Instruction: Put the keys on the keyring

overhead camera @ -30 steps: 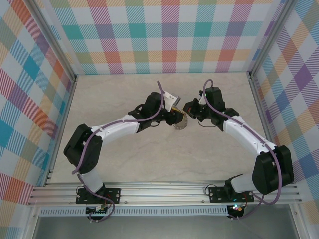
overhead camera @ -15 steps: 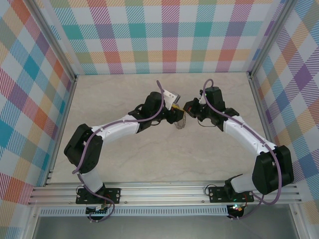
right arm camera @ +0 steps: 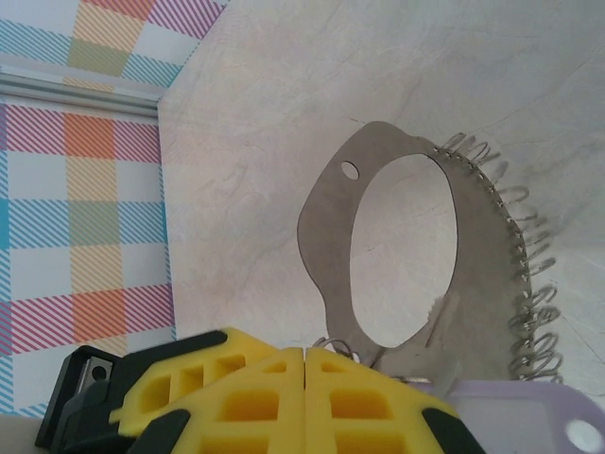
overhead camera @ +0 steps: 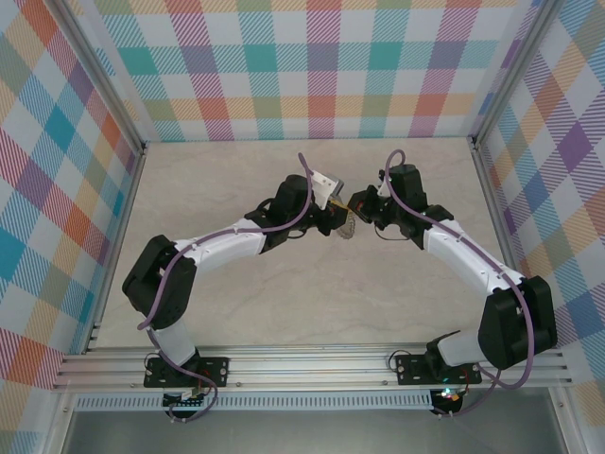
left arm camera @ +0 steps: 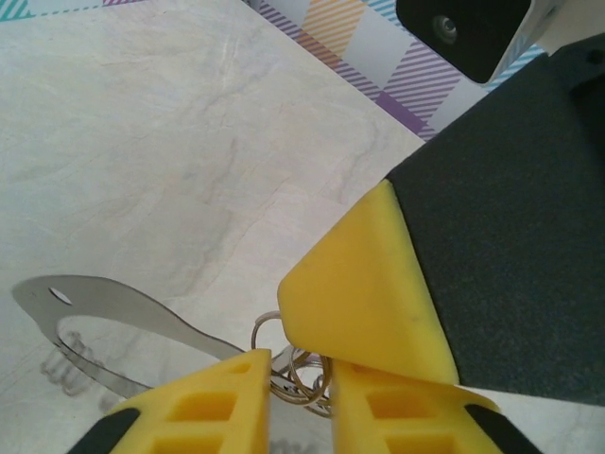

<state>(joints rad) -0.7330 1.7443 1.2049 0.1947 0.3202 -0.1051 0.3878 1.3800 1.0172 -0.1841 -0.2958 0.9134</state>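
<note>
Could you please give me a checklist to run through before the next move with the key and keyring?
1. Right gripper shut on the keyring: ok.
2. Left gripper firmly gripping the wire rings between its fingers: cannot tell.
3. Key threaded onto the keyring: cannot tell; its lilac head sits beside the right gripper.
4. Clearance between the two grippers: not ok, their fingers nearly touch.

The key (right arm camera: pixel 515 411) runs off the bottom edge; the right hand (right arm camera: pixel 304 355) hides the keyring's (right arm camera: pixel 326 236) lower part.
</note>
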